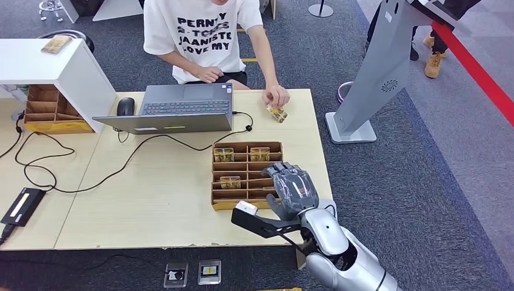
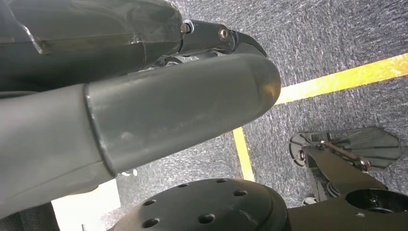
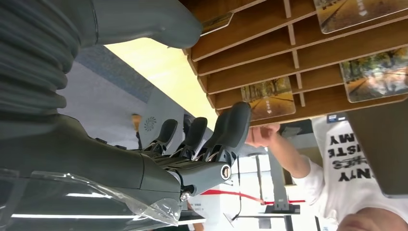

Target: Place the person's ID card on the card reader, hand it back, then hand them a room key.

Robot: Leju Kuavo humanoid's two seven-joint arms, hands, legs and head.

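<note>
Across the table a person in a white printed shirt holds a small card (image 1: 277, 113) against the tabletop. A wooden compartment tray (image 1: 218, 197) holds picture-printed key cards (image 1: 223, 154). My right hand (image 1: 292, 188) hovers over the tray's right side, fingers apart and holding nothing. In the right wrist view its fingertips (image 3: 235, 120) are close to one key card (image 3: 268, 98) in the tray (image 3: 250, 43). A flat black wired device with a pale strip (image 1: 23, 206) lies at the table's front left. My left hand (image 2: 168, 110) hangs over carpet with nothing in it.
An open laptop (image 1: 176, 109) and a mouse (image 1: 125, 106) sit in front of the person. Cables trail across the left of the table. A white shelf (image 1: 54, 66) and a wooden box (image 1: 51, 112) stand at the far left. A grey kiosk stand (image 1: 376, 79) rises right of the table.
</note>
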